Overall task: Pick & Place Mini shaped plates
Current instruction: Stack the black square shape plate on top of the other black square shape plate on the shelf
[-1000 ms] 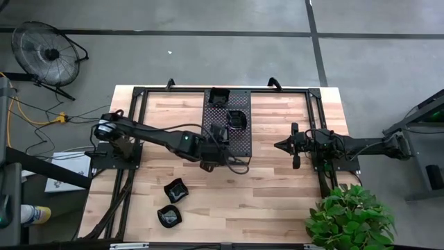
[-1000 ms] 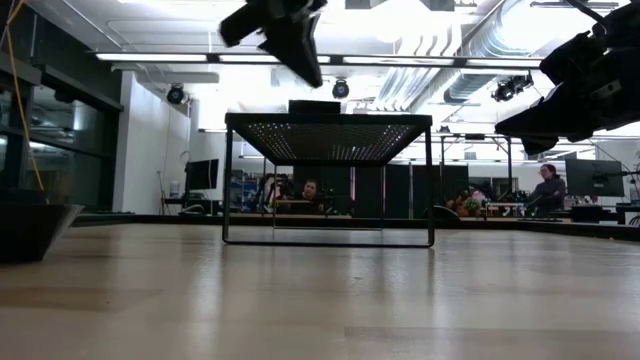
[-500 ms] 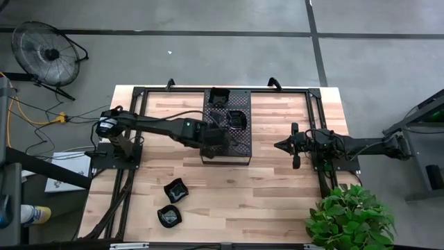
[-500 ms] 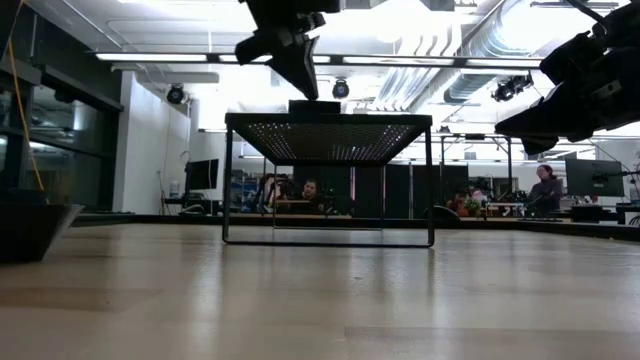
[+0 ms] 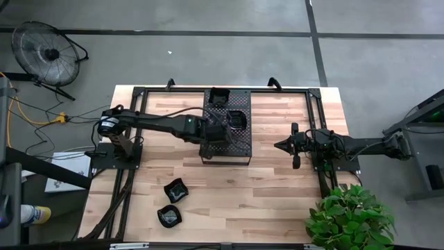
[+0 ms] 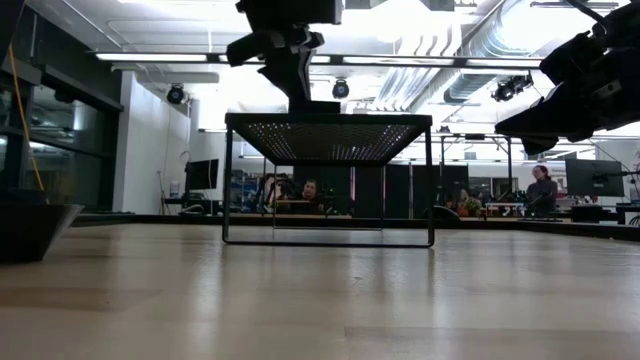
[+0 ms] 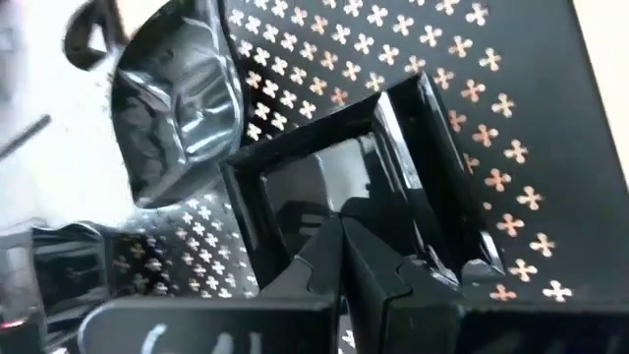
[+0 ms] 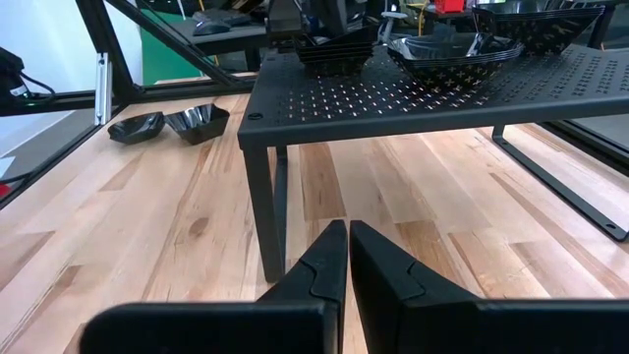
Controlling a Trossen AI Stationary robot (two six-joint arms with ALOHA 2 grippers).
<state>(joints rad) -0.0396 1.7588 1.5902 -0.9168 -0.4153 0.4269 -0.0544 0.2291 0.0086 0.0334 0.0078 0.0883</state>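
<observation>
High view: two mini shaped plates [image 5: 171, 202] lie on the table left of the perforated tray [image 5: 239, 142]. Left gripper [image 5: 216, 132], clenched empty above a square plate [image 7: 344, 187], is over the tray. Right gripper [image 5: 279, 146] waits right of it, clenched empty.

Even, bright overhead light falls on the wooden bench [image 5: 277, 180] in the high view, with only soft, faint shadows. In the low view, ceiling light strips [image 6: 180, 57] glare white and turn the arms into dark silhouettes. The left wrist view is blurred, with washed-out white glare and reflections on a glossy plate [image 7: 182, 108].
</observation>
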